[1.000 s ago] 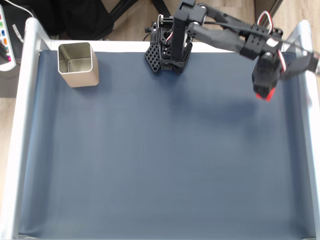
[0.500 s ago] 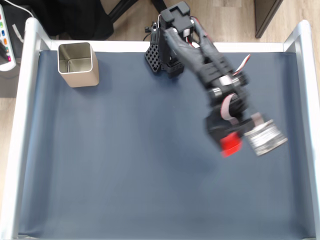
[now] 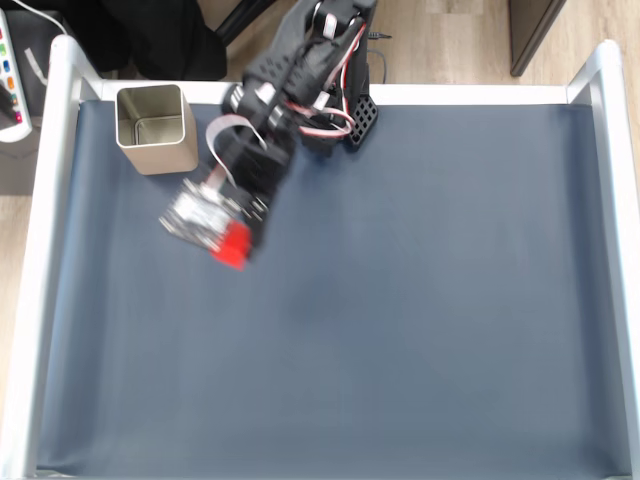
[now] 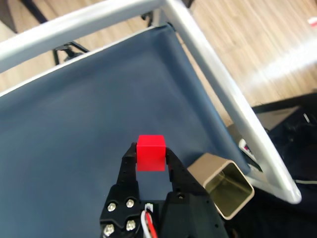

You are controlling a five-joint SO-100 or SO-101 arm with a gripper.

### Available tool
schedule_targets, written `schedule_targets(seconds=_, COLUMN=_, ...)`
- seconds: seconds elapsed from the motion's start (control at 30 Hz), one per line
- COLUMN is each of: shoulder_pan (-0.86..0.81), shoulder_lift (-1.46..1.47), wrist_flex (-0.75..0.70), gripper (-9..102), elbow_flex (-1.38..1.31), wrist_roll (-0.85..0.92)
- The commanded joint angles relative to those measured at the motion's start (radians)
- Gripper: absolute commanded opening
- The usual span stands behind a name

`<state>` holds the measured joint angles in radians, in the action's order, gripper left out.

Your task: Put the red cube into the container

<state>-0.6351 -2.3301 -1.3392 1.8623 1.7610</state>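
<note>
One red cube [image 4: 150, 151] | level in claw [image 4: 150, 157] | container [image 4: 223, 183] upright

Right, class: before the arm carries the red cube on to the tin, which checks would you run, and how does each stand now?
1. The red cube is clamped between the fingers of the gripper: ok.
2. The container stands upright, mouth open: ok.
3. The container holds nothing: ok, in the fixed view.
4. The cube is above the container's mouth: not ok; in the fixed view it is lower right of the tin.
5. The blue mat between cube and tin is free of obstacles: ok.
</note>
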Motion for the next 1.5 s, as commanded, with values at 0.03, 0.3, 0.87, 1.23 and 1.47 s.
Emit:
schedule_targets(seconds=0.03, shoulder_pan=-0.23, shoulder_lift=-0.115, wrist_flex=0.011, gripper=0, elbow_flex=0.074, wrist_roll=0.067)
schedule_targets(seconds=0.3, shoulder_pan=-0.563, shoulder_lift=-0.147, wrist_flex=0.041, gripper=0, elbow_flex=0.175, wrist_roll=0.121)
schedule_targets(seconds=0.87, shoulder_pan=-0.756, shoulder_lift=-0.17, wrist_flex=0.39, gripper=0, elbow_flex=0.365, wrist_roll=0.103)
schedule_targets(seconds=1.23, shoulder_pan=-0.753, shoulder_lift=-0.146, wrist_flex=0.503, gripper=0, elbow_flex=0.416, wrist_roll=0.075)
schedule_targets(seconds=1.47, shoulder_pan=-0.752, shoulder_lift=-0.14, wrist_flex=0.558, gripper=6, elbow_flex=0.456, wrist_roll=0.078)
